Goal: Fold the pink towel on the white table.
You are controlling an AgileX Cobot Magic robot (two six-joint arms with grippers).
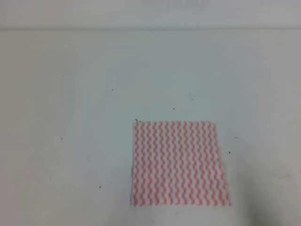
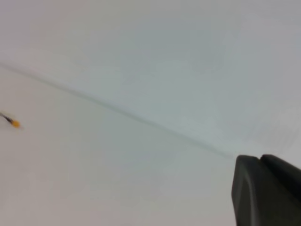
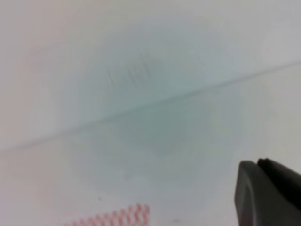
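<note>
From the high view I see the pink towel (image 1: 178, 163) flat at 5 o'clock on the white table (image 1: 70, 117) — nearer my right gripper (image 3: 270, 193), whose camera catches a corner. Neither claw's opening is readable — cannot tell.

The pink towel (image 1: 179, 163) lies flat on the white table (image 1: 84, 117), and nothing stands on or beside it, so each of its edges is reachable from above and from either side. Only tiny dark specks (image 1: 112, 89) dot the surface around it, none tall enough to block a pass. In the left wrist view a small orange-tipped object (image 2: 15, 124) sits near the left edge.
</note>
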